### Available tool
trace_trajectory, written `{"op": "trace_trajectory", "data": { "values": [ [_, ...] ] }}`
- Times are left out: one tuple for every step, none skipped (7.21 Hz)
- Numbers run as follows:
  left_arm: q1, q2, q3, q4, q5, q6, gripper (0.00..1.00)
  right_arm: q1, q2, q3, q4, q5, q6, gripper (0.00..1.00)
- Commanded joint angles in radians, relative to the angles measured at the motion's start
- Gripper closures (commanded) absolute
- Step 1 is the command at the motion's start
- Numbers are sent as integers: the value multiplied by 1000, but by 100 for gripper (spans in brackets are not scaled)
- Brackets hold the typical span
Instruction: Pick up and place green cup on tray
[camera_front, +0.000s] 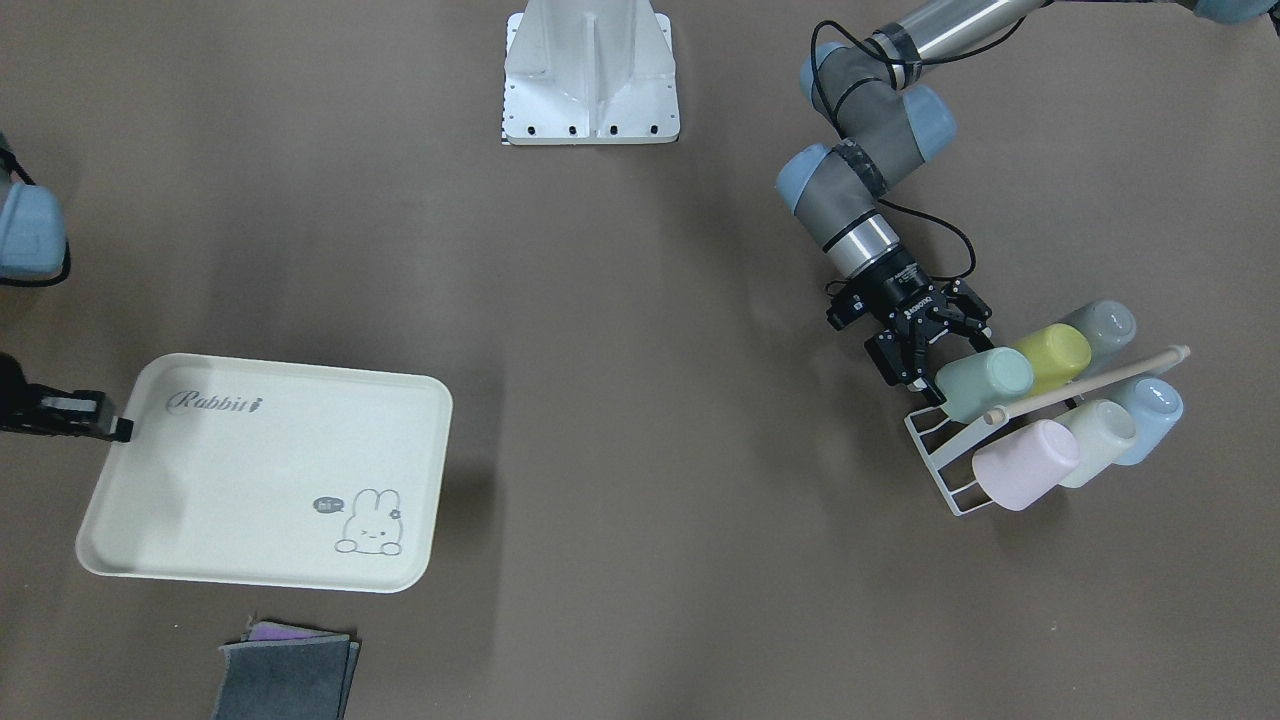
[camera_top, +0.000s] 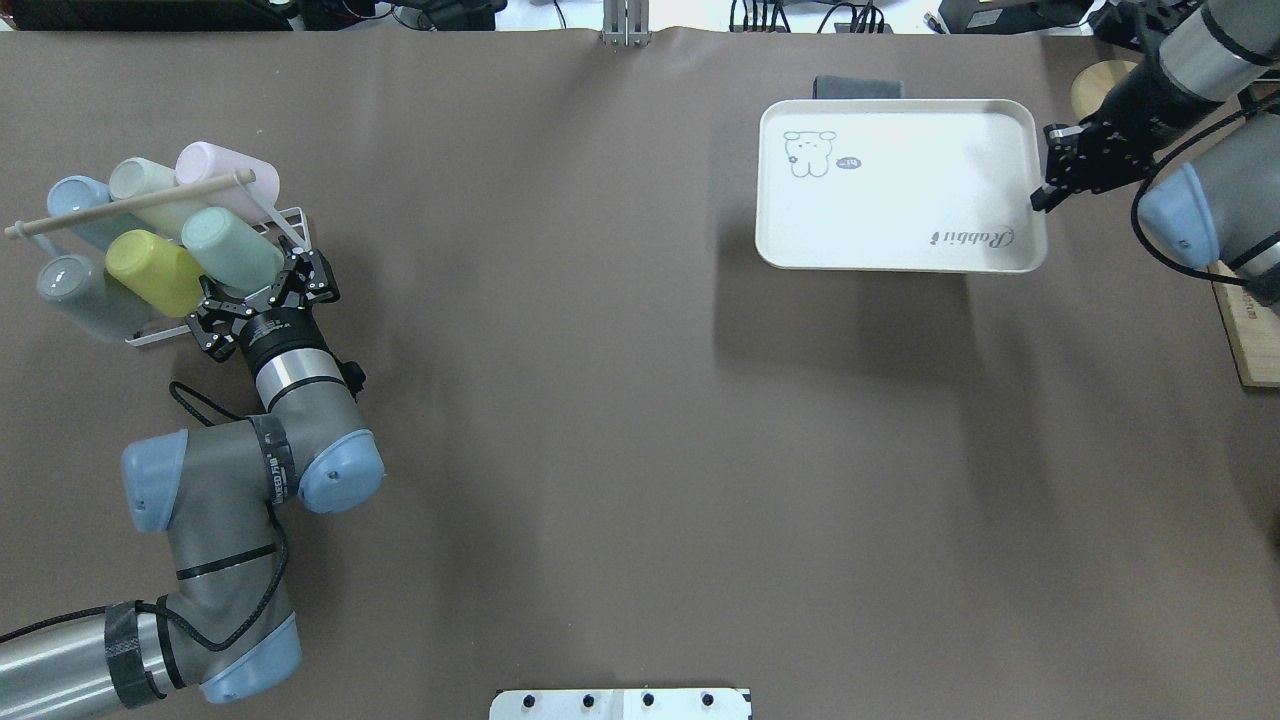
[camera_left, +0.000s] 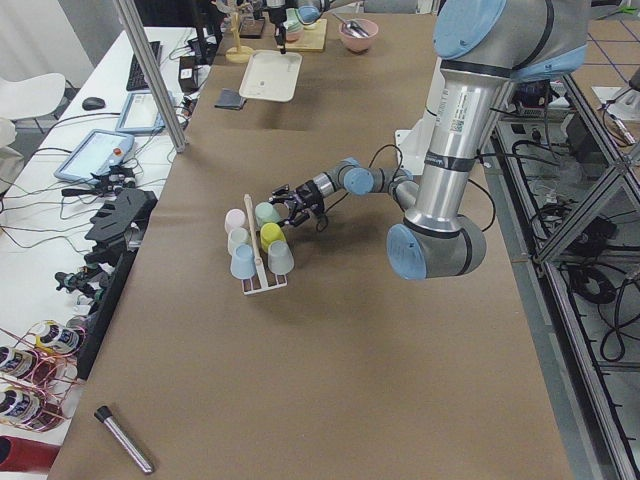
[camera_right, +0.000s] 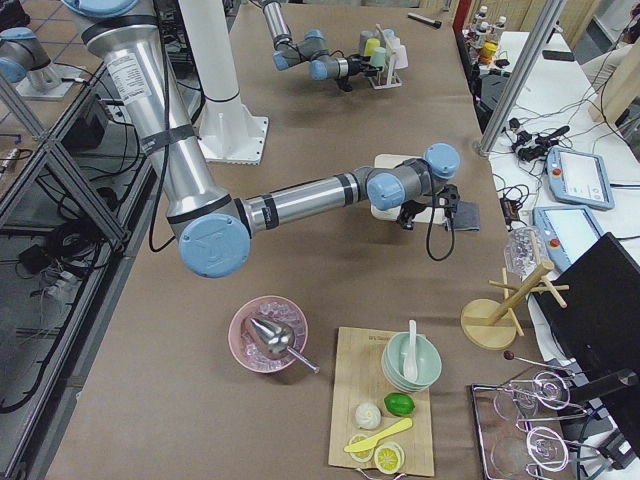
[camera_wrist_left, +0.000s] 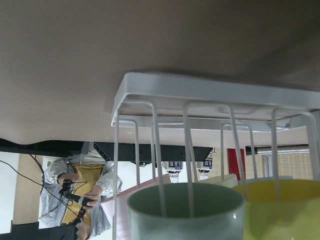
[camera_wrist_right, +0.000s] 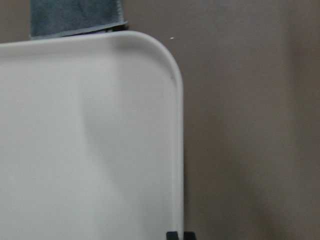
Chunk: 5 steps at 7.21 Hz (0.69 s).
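Step in hand: grasp at the rack (camera_front: 930, 462). The green cup (camera_front: 985, 383) is on the rack, tilted, in the corner slot nearest the arm. Its mouth is sleeved over a wire prong (camera_wrist_left: 188, 150) (the wrist view shows wires running up into its rim), so it hangs to drain and can't roll. A yellow cup (camera_front: 1055, 352) is next slot along the rack, touching or just beside it; can't tell which. A pink cup (camera_front: 1025, 463) is in the rack's other row, across the wooden bar (camera_front: 1090, 383).

The left gripper (camera_front: 953, 362) is at the rack's arm-side edge, jaws spread and straddling the green cup's mouth end. It doesn't look clamped yet, and contact is unclear. It probably comes in from that side because it is the only one free of neighbours and the bar.

The tray (camera_front: 230, 480) is well away from the rack, at the far end of the table. The right gripper (camera_front: 122, 430) is at the tray rim on the side facing away from the rack. Its fingers are together and look pinched on the rim (carrying it through the air for the drop-off).

Progress: early, cup not lifted. The next move calls for closing the jaws, then sliding the cup off along the prong. A sideways pull could drag the rack or knock the yellow cup.
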Motion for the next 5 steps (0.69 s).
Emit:
{"op": "trace_trajectory", "data": {
  "values": [
    [-1,-3,7,8,41,1,2,-96,71,45,2,-1,149,100],
    [-1,-2,11,9,62,-3,2,-139,98,60,12,-1,204,100],
    [-3,-3,38,9,103,-6,2,-183,103,60,71,-3,226,100],
    [-6,-3,40,9,110,-8,2,-234,138,59,101,-30,240,100],
    [-10,-3,39,8,110,-9,2,-306,181,57,103,-100,281,100]
  ]
}}
